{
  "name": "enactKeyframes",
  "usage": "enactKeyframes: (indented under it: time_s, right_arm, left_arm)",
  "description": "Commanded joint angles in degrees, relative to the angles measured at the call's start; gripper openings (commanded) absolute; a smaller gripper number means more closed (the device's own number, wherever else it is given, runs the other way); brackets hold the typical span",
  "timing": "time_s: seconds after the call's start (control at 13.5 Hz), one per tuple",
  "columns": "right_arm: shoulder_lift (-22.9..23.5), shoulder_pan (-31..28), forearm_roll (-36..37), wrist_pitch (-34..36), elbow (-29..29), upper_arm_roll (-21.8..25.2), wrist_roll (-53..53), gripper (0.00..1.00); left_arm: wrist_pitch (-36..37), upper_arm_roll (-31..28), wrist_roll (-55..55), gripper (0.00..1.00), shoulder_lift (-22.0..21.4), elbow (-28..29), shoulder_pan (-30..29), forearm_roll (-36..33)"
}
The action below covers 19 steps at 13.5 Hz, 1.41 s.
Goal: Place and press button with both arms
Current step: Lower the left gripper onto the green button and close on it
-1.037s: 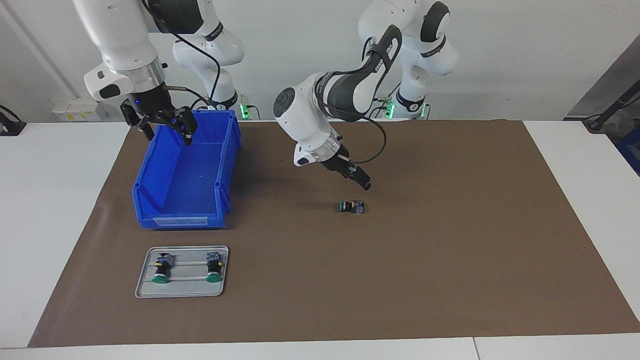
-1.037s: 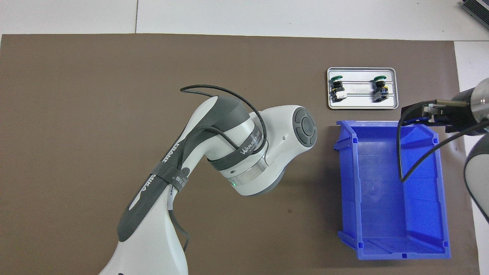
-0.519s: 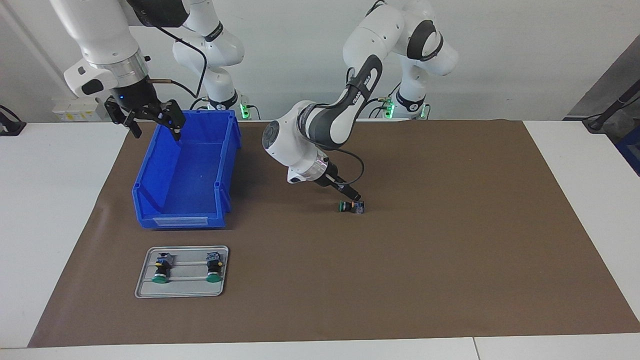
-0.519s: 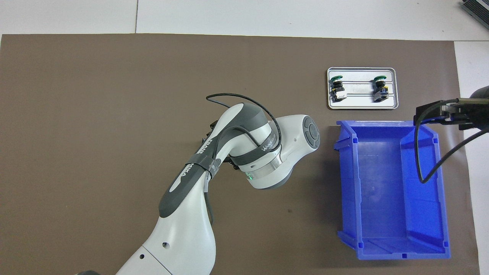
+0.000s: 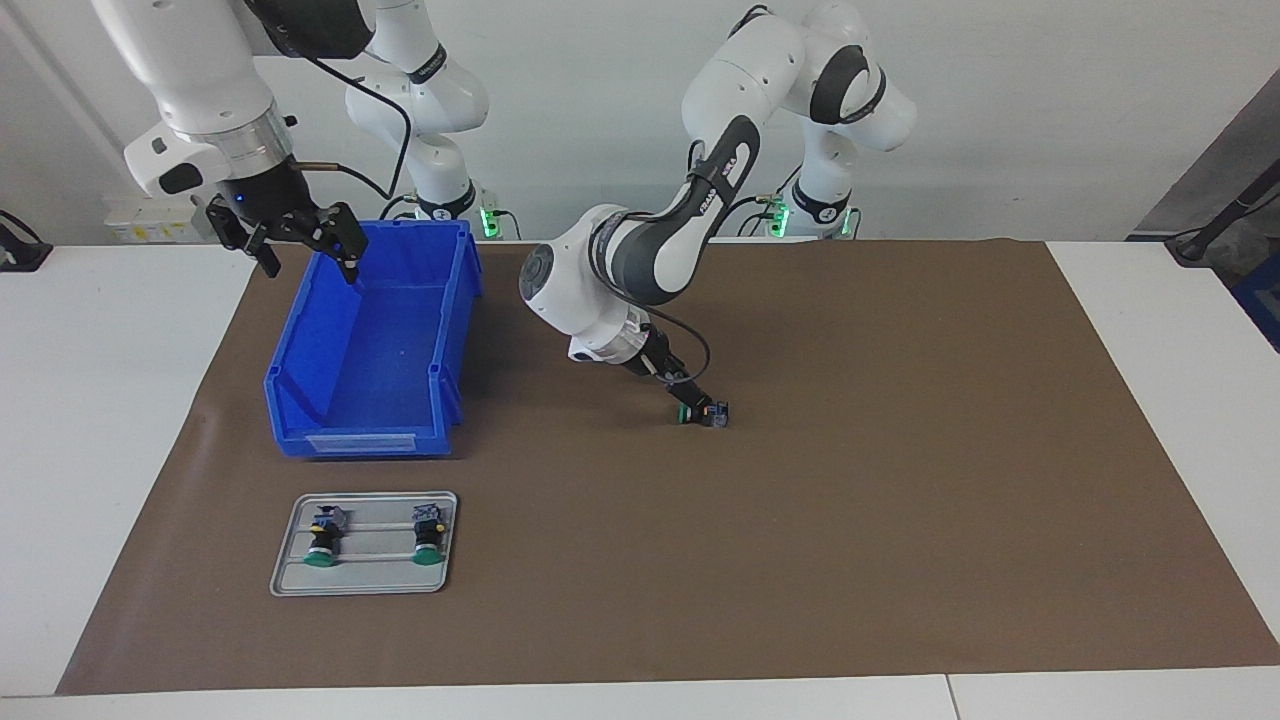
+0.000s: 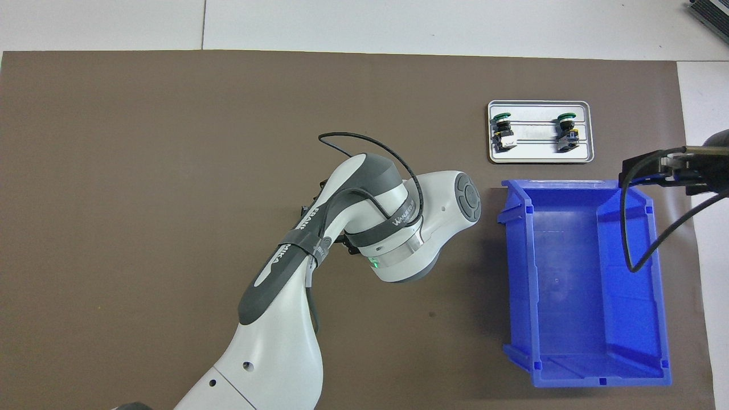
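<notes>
The left gripper (image 5: pixel 697 397) is down at the push-button (image 5: pixel 706 413), which lies on its side on the brown mat (image 5: pixel 900 480) in the middle of the counter (image 5: pixel 100 400). Its tips are at the button's green-capped end; whether they touch it, or stand apart or together, I cannot tell, and in the overhead view the left arm (image 6: pixel 393 233) covers both. The right gripper (image 5: pixel 298 240), fingers spread apart and holding nothing, hangs over the end of the blue bin (image 5: pixel 375 345) farthest from the robots. Below that gripper and farther from the robots than the bin, a grey metal tray (image 5: pixel 365 580) carries two more green-capped push-buttons (image 5: pixel 322 538) lying side by side.
</notes>
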<state>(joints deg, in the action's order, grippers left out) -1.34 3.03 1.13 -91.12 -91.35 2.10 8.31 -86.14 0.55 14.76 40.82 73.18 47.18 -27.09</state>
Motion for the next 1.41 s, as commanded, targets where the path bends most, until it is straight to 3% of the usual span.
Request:
enactKeyframes:
  time_s: [0.0,1.33]
  right_arm:
    - [0.3,-0.6,-1.1,0.9,0.5,-0.3,-1.1,1.0]
    - [0.3,-0.4,-1.1,0.9,0.5,-0.4,-1.1,1.0]
  left_arm:
    - [-2.0,-0.2,1.1,1.0,0.7,1.5,0.5,1.6]
    - [-5.3,-0.1,3.2,1.0,4.8,1.7,1.0,3.5]
